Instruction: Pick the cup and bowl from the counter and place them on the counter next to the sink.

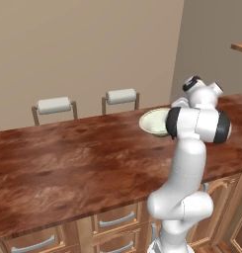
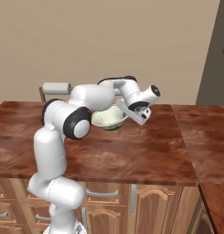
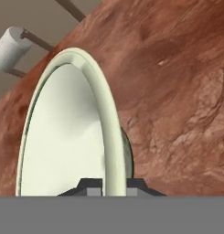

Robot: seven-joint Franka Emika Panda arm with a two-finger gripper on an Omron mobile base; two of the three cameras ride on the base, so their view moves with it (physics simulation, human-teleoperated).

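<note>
The pale cream bowl point(image 1: 153, 121) point(image 2: 108, 118) point(image 3: 67, 132) is over the far part of the reddish-brown counter point(image 1: 68, 163) point(image 2: 131, 151) point(image 3: 177, 91). My gripper point(image 3: 114, 186) point(image 2: 124, 111) is shut on the bowl's rim, one finger inside and one outside, as the hand view shows. Whether the bowl's foot touches the counter I cannot tell. The cup and the sink are out of view. In the left base view my own arm covers the bowl's right side.
Two grey-padded chair backs point(image 1: 54, 105) point(image 1: 121, 96) stand beyond the counter's far edge, one also as a chair back point(image 2: 55, 88) point(image 3: 10, 45). Cabinet drawers point(image 1: 115, 220) and doors point(image 2: 154, 205) are below the near edge. A second counter section point(image 2: 200, 132) adjoins on the right.
</note>
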